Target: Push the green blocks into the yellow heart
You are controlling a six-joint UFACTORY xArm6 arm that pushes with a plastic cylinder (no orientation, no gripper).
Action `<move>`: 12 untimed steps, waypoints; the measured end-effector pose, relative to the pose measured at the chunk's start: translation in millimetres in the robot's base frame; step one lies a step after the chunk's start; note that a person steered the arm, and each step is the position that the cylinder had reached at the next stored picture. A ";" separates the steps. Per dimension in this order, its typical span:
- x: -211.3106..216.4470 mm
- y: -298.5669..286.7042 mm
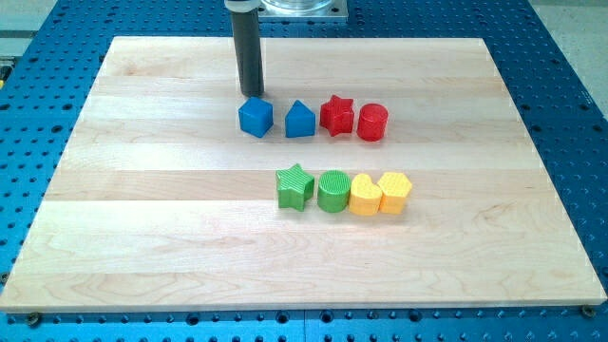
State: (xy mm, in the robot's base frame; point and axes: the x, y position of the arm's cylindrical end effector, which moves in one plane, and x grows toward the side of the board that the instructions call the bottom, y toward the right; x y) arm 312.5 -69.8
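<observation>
A green star point(295, 186) and a green cylinder point(333, 191) sit side by side near the board's middle. The cylinder touches a yellow heart point(365, 195) on its right, and a yellow hexagon point(395, 192) sits right of the heart. The dark rod comes down from the view's top. My tip point(252, 95) rests on the board just above a blue cube point(255, 117), well above and left of the green blocks.
A row above the green blocks holds the blue cube, a blue house-shaped block point(300, 120), a red star point(336, 115) and a red cylinder point(372, 123). The wooden board point(142, 218) lies on a blue perforated table.
</observation>
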 end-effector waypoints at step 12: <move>30.5 -26.3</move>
State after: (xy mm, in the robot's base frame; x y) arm 343.0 -96.2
